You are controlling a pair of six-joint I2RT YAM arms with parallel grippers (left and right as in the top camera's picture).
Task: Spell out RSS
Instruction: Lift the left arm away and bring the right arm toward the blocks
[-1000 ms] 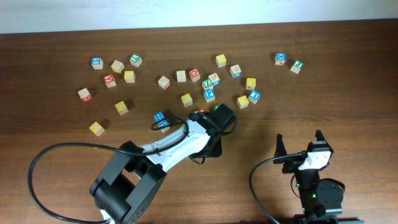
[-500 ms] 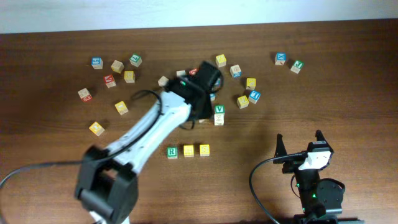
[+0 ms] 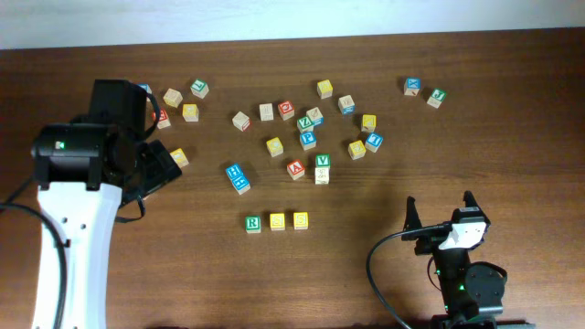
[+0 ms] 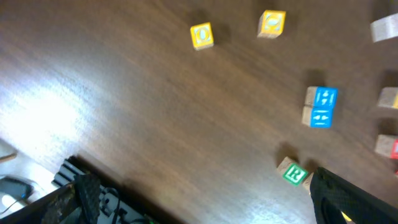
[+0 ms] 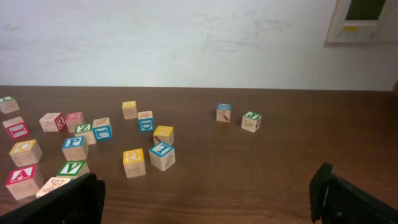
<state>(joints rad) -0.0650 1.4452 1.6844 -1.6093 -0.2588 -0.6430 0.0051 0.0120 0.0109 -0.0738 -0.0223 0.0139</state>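
Observation:
The RSS cubes stand in a row on the table: the green R cube (image 3: 253, 223), then two yellow S cubes (image 3: 277, 221) (image 3: 300, 220), side by side. In the left wrist view the R cube (image 4: 294, 174) shows by the right finger (image 4: 348, 199), and the S cubes are hidden behind that finger. My left gripper (image 3: 163, 172) (image 4: 211, 211) is far to the left of the row, open and empty. My right gripper (image 3: 441, 215) (image 5: 208, 205) rests open at the front right with nothing between its fingers.
Several loose letter cubes are scattered behind the row, among them a green V cube (image 3: 322, 162), a red A cube (image 3: 295, 169) and a blue cube (image 3: 238, 175). Two more cubes (image 3: 413, 86) (image 3: 437, 96) lie at the back right. A yellow cube (image 3: 179, 157) lies beside the left gripper.
The left arm has swung from the middle of the table out to the left side and its jaws have opened. The R, S, S row is now uncovered. The right arm has not moved.

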